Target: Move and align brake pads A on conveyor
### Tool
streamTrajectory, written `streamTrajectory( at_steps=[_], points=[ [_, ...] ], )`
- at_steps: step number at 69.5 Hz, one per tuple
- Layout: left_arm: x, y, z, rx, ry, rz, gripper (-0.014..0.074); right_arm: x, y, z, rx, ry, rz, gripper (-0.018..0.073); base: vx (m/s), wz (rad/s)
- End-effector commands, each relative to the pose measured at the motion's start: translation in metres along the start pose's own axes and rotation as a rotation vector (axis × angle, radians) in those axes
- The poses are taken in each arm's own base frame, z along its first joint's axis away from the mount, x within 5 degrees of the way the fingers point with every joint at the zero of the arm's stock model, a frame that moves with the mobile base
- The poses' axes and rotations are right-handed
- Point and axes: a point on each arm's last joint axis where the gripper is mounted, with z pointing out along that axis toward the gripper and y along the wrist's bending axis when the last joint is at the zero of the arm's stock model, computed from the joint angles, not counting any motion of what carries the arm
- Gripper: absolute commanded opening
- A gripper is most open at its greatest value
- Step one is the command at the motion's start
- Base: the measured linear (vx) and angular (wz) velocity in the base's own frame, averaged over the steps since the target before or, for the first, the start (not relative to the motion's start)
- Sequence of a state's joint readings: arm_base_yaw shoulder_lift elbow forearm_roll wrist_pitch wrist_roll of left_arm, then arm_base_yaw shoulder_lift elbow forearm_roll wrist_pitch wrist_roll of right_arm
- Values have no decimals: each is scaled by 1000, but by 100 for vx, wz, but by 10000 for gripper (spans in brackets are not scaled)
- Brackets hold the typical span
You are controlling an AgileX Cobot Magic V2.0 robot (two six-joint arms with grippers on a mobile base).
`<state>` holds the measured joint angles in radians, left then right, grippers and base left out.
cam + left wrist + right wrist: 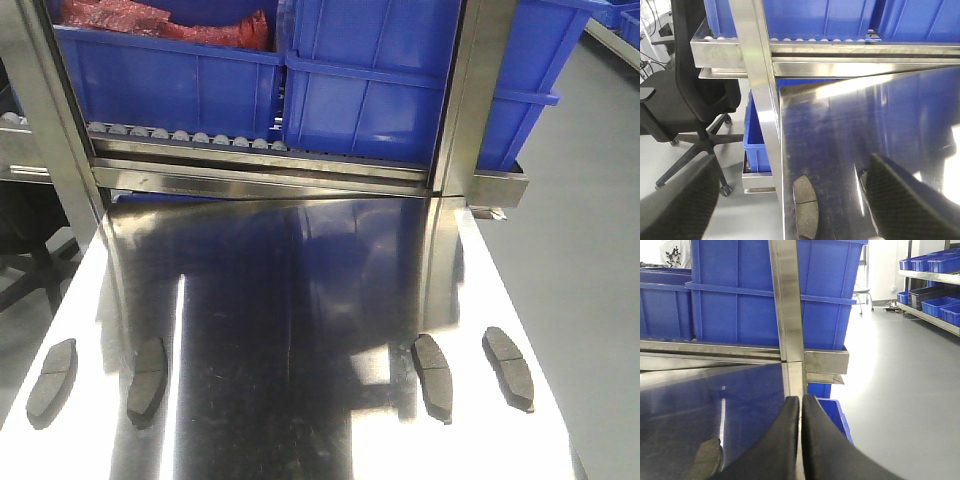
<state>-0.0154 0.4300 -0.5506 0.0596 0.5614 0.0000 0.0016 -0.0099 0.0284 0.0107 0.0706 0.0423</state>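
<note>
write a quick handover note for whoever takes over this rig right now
Left gripper: open, empty, one pad just ahead of it.
Right gripper: shut, empty.
Brake pads A: all four on the steel tabletop, two left, two right.
Conveyor: behind the tabletop.
Done: nothing visible.
Left: move and align all four.

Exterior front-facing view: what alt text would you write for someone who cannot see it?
Four dark grey brake pads lie apart on a shiny steel tabletop, two at the left and two at the right. Behind them, blue bins sit on a steel roller track, the left bin holding red material.
</note>
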Motion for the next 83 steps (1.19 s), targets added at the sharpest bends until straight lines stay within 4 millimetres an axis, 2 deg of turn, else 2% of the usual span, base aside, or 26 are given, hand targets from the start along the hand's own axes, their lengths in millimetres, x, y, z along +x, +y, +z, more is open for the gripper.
streamTrajectory(
  at_steps=[1, 63, 68, 75, 83],
  points=[
    [-16, 0, -3, 0, -97, -13, 545, -6, 0, -1, 1, -81, -11, -3, 0, 0],
    [-20, 0, -2, 2, -130, -20, 554, -6, 0, -1, 1, -81, -11, -3, 0, 0],
    [-19, 0, 5, 3, -95, -19, 554, -6, 0, -1, 1, -81, -11, -3, 0, 0],
    [-19, -2, 27, 20, 5, -43, 554, -6, 0, -1, 1, -81, -11, -3, 0, 0],
    [-27, -6, 57, 56, 154, -116, 554, -6, 0, -1, 1, -81, -11, -3, 0, 0]
  ],
)
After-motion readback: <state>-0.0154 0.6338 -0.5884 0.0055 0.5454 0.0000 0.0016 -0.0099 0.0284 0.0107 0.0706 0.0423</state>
